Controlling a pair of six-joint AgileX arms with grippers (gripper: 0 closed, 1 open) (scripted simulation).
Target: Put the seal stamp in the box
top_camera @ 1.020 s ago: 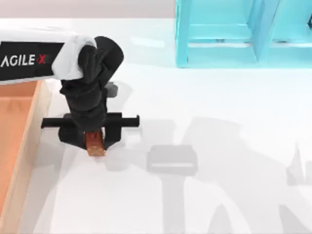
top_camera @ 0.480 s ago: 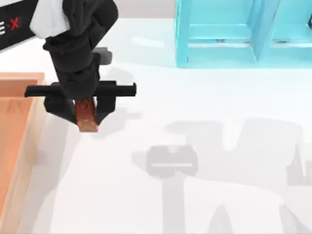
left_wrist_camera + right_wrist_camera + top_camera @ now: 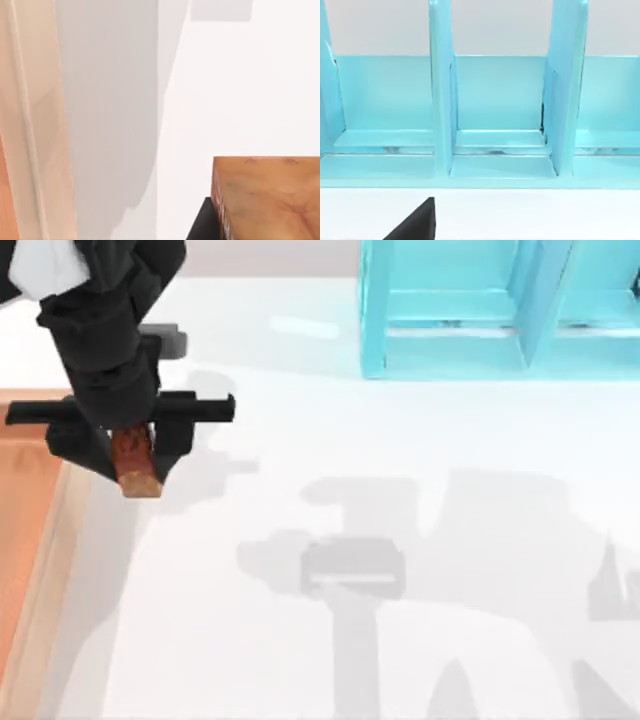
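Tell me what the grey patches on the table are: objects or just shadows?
Top view: shadows only, soft grey arm shapes on the white table, one beside the left gripper holding the seal stamp near the box. Left wrist view: a broad grey shadow band runs alongside the box rim. Right wrist view: evenly lit turquoise shelf.

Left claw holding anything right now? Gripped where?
Yes: the left claw is shut on the seal stamp, pinching its upper part; the lower end sticks out below, off the table, beside the box.
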